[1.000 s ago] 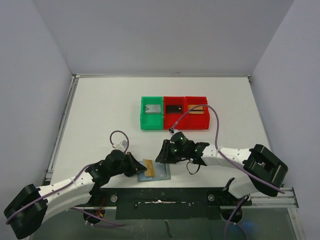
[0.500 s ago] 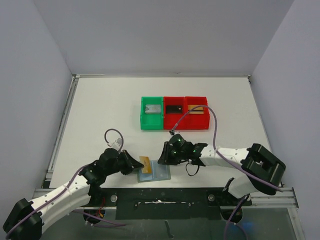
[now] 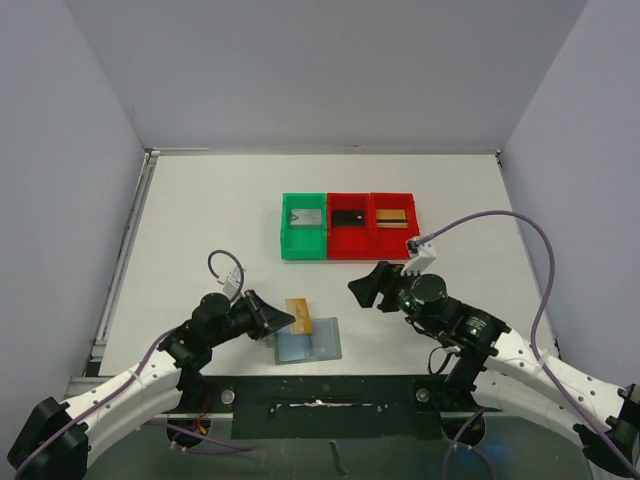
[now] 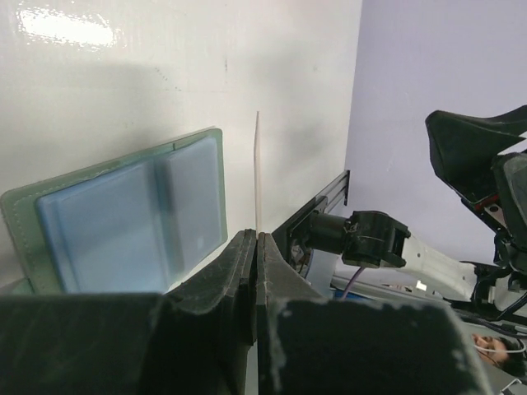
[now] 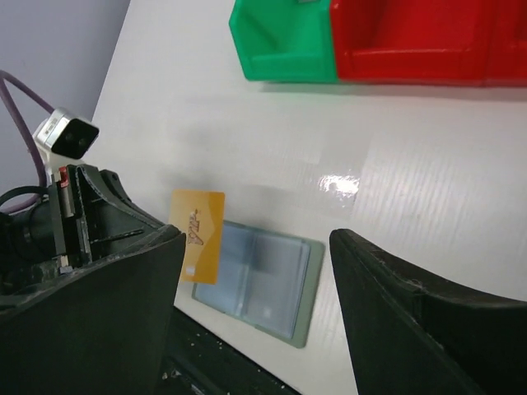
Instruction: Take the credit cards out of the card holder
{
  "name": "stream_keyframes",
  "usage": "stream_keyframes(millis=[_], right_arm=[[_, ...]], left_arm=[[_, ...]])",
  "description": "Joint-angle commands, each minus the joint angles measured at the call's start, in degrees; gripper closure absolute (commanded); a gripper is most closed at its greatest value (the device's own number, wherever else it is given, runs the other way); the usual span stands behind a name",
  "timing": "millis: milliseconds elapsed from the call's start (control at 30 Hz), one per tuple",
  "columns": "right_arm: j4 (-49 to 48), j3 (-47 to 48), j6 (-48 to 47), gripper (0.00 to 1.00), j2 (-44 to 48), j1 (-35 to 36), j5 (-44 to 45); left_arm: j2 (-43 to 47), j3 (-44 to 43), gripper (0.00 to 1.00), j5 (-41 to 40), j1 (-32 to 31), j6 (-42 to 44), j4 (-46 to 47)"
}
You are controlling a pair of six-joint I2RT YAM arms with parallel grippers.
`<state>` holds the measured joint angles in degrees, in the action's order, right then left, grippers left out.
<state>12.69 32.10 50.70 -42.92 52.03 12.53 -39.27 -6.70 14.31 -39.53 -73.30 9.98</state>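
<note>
The card holder point(image 3: 309, 342) lies open and flat near the table's front edge; it also shows in the left wrist view point(image 4: 123, 216) and the right wrist view point(image 5: 265, 281). My left gripper point(image 3: 283, 318) is shut on a gold-tan credit card point(image 3: 298, 314), held in the air just above the holder's left part. The card shows edge-on in the left wrist view point(image 4: 258, 177) and face-on in the right wrist view point(image 5: 198, 234). My right gripper point(image 3: 368, 288) is open and empty, raised to the right of the holder.
A green bin point(image 3: 304, 229) and two red bins point(image 3: 352, 229) stand in a row at mid-table. The green one holds a grey item, one red bin a black item, the other point(image 3: 394, 222) a tan item. The table's front rail point(image 3: 330, 385) runs just in front of the holder.
My right gripper has let go of the holder and pulled back to the right. My left gripper has lifted the gold card clear of the holder.
</note>
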Motion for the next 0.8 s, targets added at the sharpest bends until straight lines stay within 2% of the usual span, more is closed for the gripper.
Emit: stream_keyframes(millis=[0, 233, 367, 433, 467, 500, 567, 667, 767], right_arm=[[0.93, -0.04, -8.12, 0.27, 5.89, -0.82, 8.99], [-5.42, -2.77, -14.08, 0.26, 5.80, -0.88, 14.14], [-14.09, -5.90, -19.17, 0.24, 5.60, -0.92, 10.38], [-15.98, -6.56, -17.68, 0.19, 5.49, -0.85, 10.34], [-14.22, -5.77, -13.91, 0.08, 5.10, -1.06, 13.14], [-12.95, -4.65, -13.46, 0.05, 4.19, -1.75, 13.45], [-9.75, -0.79, -14.68, 0.05, 1.06, -4.78, 10.59], [1.43, 9.14, -12.30, 0.05, -5.73, -9.55, 10.45], [4.98, 13.13, -11.98, 0.06, -11.88, -13.90, 8.84]], left_arm=[[0.94, -3.23, 1.00, 1.36, 0.35, 0.30, 5.08], [1.02, -5.19, 1.00, 0.33, 0.42, 2.07, 5.32], [-0.16, -6.42, 1.00, 0.86, 0.36, 3.02, 6.37], [-1.02, -6.44, 1.00, 0.92, 0.33, 3.12, 7.87], [-1.44, -6.33, 1.00, 0.64, 0.32, 3.08, 8.64], [-1.95, -6.31, 1.00, 0.30, 0.33, 3.01, 9.21], [-3.16, -6.75, 1.00, 0.04, 0.33, 3.05, 10.53], [-4.33, -7.83, 1.00, 0.47, 0.31, 3.08, 11.45], [-4.40, -8.15, 1.00, 0.60, 0.32, 3.25, 11.45]])
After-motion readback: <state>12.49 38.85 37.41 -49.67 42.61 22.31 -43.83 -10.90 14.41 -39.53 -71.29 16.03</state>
